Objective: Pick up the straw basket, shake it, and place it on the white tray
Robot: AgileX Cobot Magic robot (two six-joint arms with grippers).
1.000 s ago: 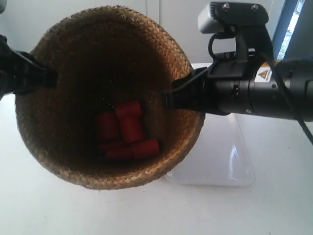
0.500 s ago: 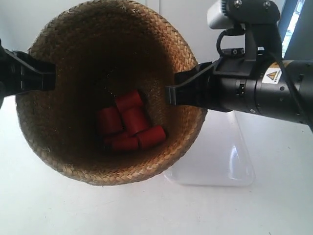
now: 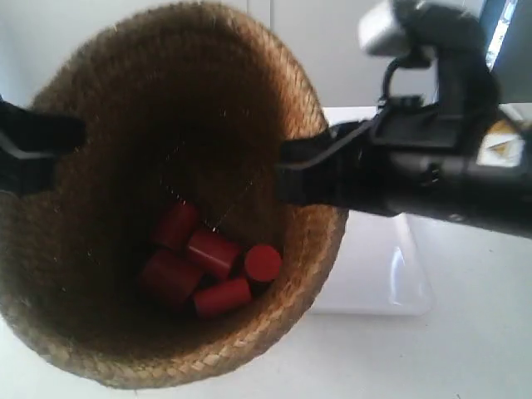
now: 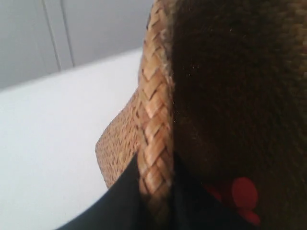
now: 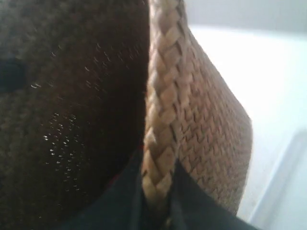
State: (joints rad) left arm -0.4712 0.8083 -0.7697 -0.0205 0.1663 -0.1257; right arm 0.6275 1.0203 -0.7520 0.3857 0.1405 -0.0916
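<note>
The brown woven straw basket point(image 3: 100, 133) hangs in the air, filling most of the exterior view, tilted with its mouth toward the camera. Several red cylinders point(image 3: 212, 253) lie jumbled in its dark bottom. My left gripper point(image 4: 156, 191) is shut on the braided rim point(image 4: 153, 110), at the exterior view's left. On the opposite side my right gripper point(image 5: 158, 196) is shut on the rim point(image 5: 163, 96), one finger inside and one outside. The white tray point(image 3: 378, 274) lies on the table behind and below the basket's right side, partly hidden by it.
A white tabletop point(image 3: 465, 349) runs under everything. A pale wall with panel lines point(image 4: 53, 33) stands behind. The right arm's black body and grey camera housing point(image 3: 416, 29) reach in from the exterior view's right, above the tray.
The basket has swung nearer and lower in the exterior view, now blurred. The red cylinders have tumbled toward its lower side. Both grippers stay clamped on the rim.
</note>
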